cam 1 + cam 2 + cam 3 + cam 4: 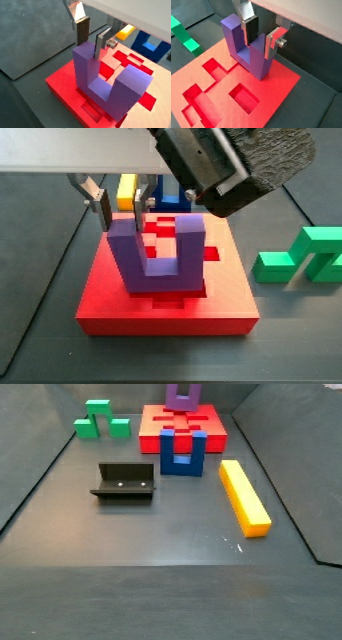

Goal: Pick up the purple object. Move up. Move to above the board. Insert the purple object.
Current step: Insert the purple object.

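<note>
Dark floor; pincer (260,34) astride purple object (250,47).

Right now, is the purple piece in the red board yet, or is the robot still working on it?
Nearly finished. The purple object is held upright at the board, its base bar not yet down in a recess, so picking up, lifting and carrying over look done. The gripper is at one prong, fingers closed on either side. Left to do: seating it in the recess, then letting go and backing away.
</note>
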Motion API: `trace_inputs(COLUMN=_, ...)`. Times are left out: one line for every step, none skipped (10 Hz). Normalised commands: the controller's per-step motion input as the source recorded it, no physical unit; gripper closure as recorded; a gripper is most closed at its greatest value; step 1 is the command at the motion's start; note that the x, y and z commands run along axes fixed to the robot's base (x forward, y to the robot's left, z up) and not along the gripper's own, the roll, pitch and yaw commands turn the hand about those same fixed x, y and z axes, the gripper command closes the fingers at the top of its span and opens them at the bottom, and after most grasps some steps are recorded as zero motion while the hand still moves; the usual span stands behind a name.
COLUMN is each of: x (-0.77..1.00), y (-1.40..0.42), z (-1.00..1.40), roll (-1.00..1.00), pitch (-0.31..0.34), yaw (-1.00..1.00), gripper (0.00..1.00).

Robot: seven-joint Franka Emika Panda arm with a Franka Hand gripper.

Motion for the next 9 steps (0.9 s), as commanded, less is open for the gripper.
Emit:
trace_inputs(x=0.13, y=-0.17, z=-0.11, roll=0.14, pitch=0.001, yaw=0.0, gripper=1.0)
trace_inputs(x=0.04, y=-0.17, z=-0.02, roll=0.08, pitch=0.0, yaw=0.0, gripper=1.0)
trace_inputs(x=0.06, y=-0.12, z=-0.02, roll=0.07, pitch=0.001, yaw=0.0, gripper=1.0)
trace_inputs(x=0.07, y=0.0, z=-0.08, roll=0.11, pitch=0.013, yaw=0.08, gripper=1.0)
trace_inputs(x=0.09, y=0.0, z=-0.11, roll=0.15, pitch=0.016, yaw=0.26, gripper=1.0)
trace_inputs(x=0.13, y=0.0, z=-0.1, roll=0.15, pitch=0.01, yaw=0.34, gripper=1.0)
trace_inputs(x=0.0, y=0.0, z=0.0, roll=0.04, pitch=0.0, yaw=0.07, gripper=1.0)
trace_inputs(x=0.0, y=0.0, z=0.0, roll=0.0, pitch=0.0, yaw=0.0, gripper=1.0)
trace_inputs(x=0.13, y=-0.12, z=-0.09, roll=0.13, pitch=0.024, yaw=0.0, gripper=1.0)
